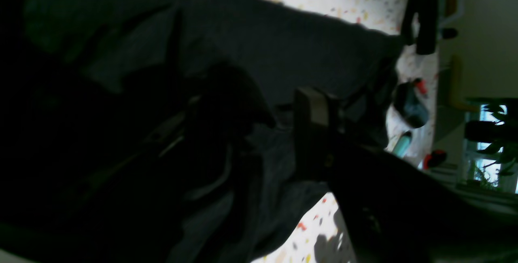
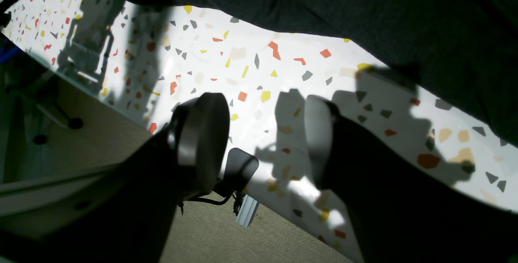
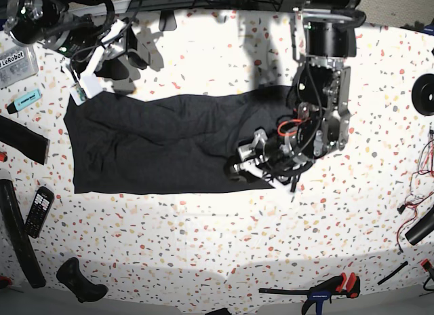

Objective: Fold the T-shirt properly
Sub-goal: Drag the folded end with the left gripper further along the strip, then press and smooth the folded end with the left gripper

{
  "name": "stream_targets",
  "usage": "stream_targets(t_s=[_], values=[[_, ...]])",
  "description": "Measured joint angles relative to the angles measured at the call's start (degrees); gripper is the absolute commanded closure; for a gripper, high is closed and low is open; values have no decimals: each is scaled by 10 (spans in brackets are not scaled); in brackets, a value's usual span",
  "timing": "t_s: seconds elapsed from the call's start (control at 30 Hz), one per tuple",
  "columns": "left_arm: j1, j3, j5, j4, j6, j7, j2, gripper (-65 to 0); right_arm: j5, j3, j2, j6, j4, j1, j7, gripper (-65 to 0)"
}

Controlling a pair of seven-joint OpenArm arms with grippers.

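Observation:
The T-shirt (image 3: pixel 156 145) is a dark charcoal cloth spread flat and wide across the terrazzo table (image 3: pixel 203 247), plain side up. My left gripper (image 3: pixel 249 155) sits low over its right end, near the front hem. In the left wrist view its fingers stand apart, with the T-shirt (image 1: pixel 263 40) rumpled beneath and between the left gripper (image 1: pixel 271 109); no pinch on it shows. My right gripper (image 2: pixel 263 133) is open and empty above the bare table (image 2: pixel 243 64) near its edge, apart from the T-shirt (image 2: pixel 364 8). In the base view the right gripper (image 3: pixel 135 53) is at the far left corner.
A teal marker (image 3: pixel 26 100), a black strap (image 3: pixel 20 138) and a remote (image 3: pixel 38 210) lie left of the shirt. A clamp (image 3: pixel 325 288) rests at the front edge. A black roll (image 3: pixel 426 94) and cables are at the right. A clear box (image 3: pixel 17 64) stands far left.

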Motion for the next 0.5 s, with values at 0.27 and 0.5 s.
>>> stream_targets(t_s=[0.27, 0.5], values=[[-4, 12, 0, -15, -26, -46, 16, -279, 0, 0, 0, 0, 0, 0, 0, -329], [-23, 80, 6, -92, -26, -92, 16, -279, 0, 0, 0, 0, 0, 0, 0, -329]])
